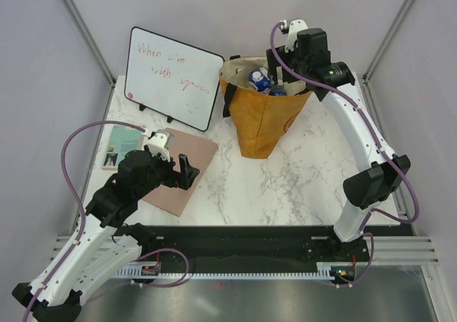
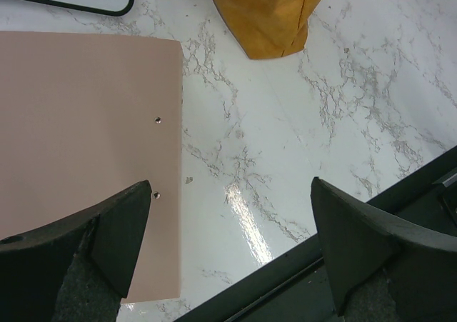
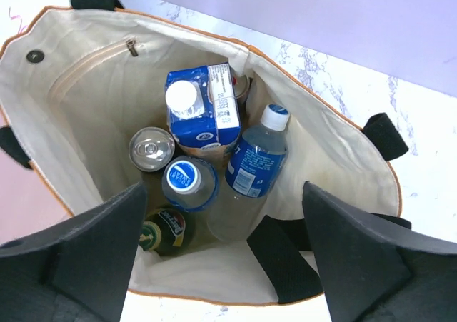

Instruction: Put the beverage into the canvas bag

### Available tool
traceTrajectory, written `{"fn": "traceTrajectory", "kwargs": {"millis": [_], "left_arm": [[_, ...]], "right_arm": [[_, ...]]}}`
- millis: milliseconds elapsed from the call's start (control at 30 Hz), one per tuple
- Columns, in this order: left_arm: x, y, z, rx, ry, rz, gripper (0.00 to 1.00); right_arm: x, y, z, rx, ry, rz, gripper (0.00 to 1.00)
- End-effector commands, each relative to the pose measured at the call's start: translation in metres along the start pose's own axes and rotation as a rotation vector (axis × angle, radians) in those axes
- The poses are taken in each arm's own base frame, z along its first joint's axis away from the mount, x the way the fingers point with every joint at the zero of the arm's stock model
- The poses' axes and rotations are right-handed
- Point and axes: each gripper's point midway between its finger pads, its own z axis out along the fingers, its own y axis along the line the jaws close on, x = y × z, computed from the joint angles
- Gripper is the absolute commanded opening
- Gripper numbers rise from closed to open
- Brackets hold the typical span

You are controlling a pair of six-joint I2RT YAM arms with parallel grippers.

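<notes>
1. Right gripper hangs straight over the mouth of the canvas bag. Jaws are spread wide with nothing between them.
2. Drinks are already down in the bag: blue carton, can, capped bottle, green bottle and a clear water bottle. Can't tell which one counts as the beverage. None sit outside on the table.
3. Key relation: the contents lie directly below the jaws, well under the rim. The water bottle leans, long axis tilted with its cap toward the far-right wall of the bag. The others stand roughly upright, tops facing the camera.
4. Judgement: placing looks done. The next move likely is a straight lift out, since a black strap handle droops inside just beside the right finger and could snag.
5. Right arm is the near one. Left gripper is well apart from the bag, jaws wide and empty, high over the edge of a pink board.
6. Surface: glossy white marble table, with a whiteboard propped beside the bag.
7. Room: pale walls on three sides.
</notes>
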Motion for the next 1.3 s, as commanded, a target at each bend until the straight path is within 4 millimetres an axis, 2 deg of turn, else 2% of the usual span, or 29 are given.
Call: {"fn": "traceTrajectory", "kwargs": {"millis": [0, 33, 67, 133, 167, 233, 267, 333, 400, 433, 500, 533, 633, 700, 767, 833, 933, 1100, 1267], "left_arm": [[-0.011, -0.003, -0.001, 0.017, -0.041, 0.024, 1.00], [-0.012, -0.004, -0.003, 0.017, -0.047, 0.015, 1.00], [-0.015, -0.004, -0.005, 0.014, -0.055, 0.010, 1.00], [-0.019, -0.005, -0.010, 0.015, -0.073, 0.000, 1.00], [-0.026, -0.002, -0.013, -0.008, -0.095, -0.008, 1.00], [-0.033, -0.004, -0.018, -0.001, -0.110, -0.014, 1.00], [-0.043, -0.008, -0.023, 0.011, -0.132, -0.014, 1.00], [-0.051, -0.012, -0.026, 0.021, -0.141, -0.013, 1.00], [-0.071, -0.019, -0.036, 0.039, -0.179, -0.013, 1.00], [-0.076, -0.020, -0.037, 0.039, -0.182, -0.010, 1.00], [-0.093, -0.031, -0.048, 0.082, -0.214, -0.006, 1.00], [-0.098, -0.033, -0.051, 0.090, -0.224, -0.005, 1.00], [-0.119, -0.039, -0.063, 0.102, -0.273, -0.014, 1.00], [-0.133, -0.041, -0.069, 0.097, -0.302, -0.028, 1.00], [-0.142, -0.046, -0.074, 0.113, -0.318, -0.043, 1.00], [-0.146, -0.049, -0.074, 0.121, -0.320, -0.065, 1.00], [-0.153, -0.052, -0.079, 0.136, -0.335, -0.075, 1.00], [-0.155, -0.052, -0.085, 0.134, -0.358, -0.081, 1.00], [-0.151, -0.050, -0.090, 0.134, -0.369, -0.074, 1.00]], "right_arm": [[-0.042, 0.011, -0.048, -0.034, -0.128, 0.086, 0.98], [-0.040, 0.016, -0.052, -0.043, -0.129, 0.095, 0.98], [-0.048, 0.018, -0.068, -0.050, -0.163, 0.106, 0.98], [-0.051, 0.025, -0.081, -0.068, -0.191, 0.137, 0.98], [-0.058, 0.026, -0.096, -0.076, -0.222, 0.156, 0.98], [-0.057, 0.029, -0.110, -0.091, -0.232, 0.199, 0.98], [-0.055, 0.030, -0.115, -0.095, -0.231, 0.209, 0.98], [-0.043, 0.033, -0.125, -0.108, -0.213, 0.248, 0.98], [-0.034, 0.033, -0.132, -0.109, -0.207, 0.272, 0.98], [-0.023, 0.028, -0.137, -0.080, -0.203, 0.299, 0.98], [-0.015, 0.024, -0.143, -0.053, -0.214, 0.379, 0.98], [-0.003, 0.022, -0.149, -0.043, -0.210, 0.399, 0.98], [0.010, 0.023, -0.164, -0.053, -0.219, 0.443, 0.98], [0.011, 0.025, -0.177, -0.075, -0.234, 0.461, 0.98], [0.007, 0.021, -0.199, -0.080, -0.285, 0.468, 0.98], [0.002, 0.017, -0.219, -0.077, -0.335, 0.458, 0.98], [0.004, 0.013, -0.236, -0.073, -0.370, 0.429, 0.98], [0.012, 0.003, -0.241, -0.018, -0.371, 0.420, 0.98], [0.008, 0.003, -0.248, -0.024, -0.397, 0.433, 0.98]]}}
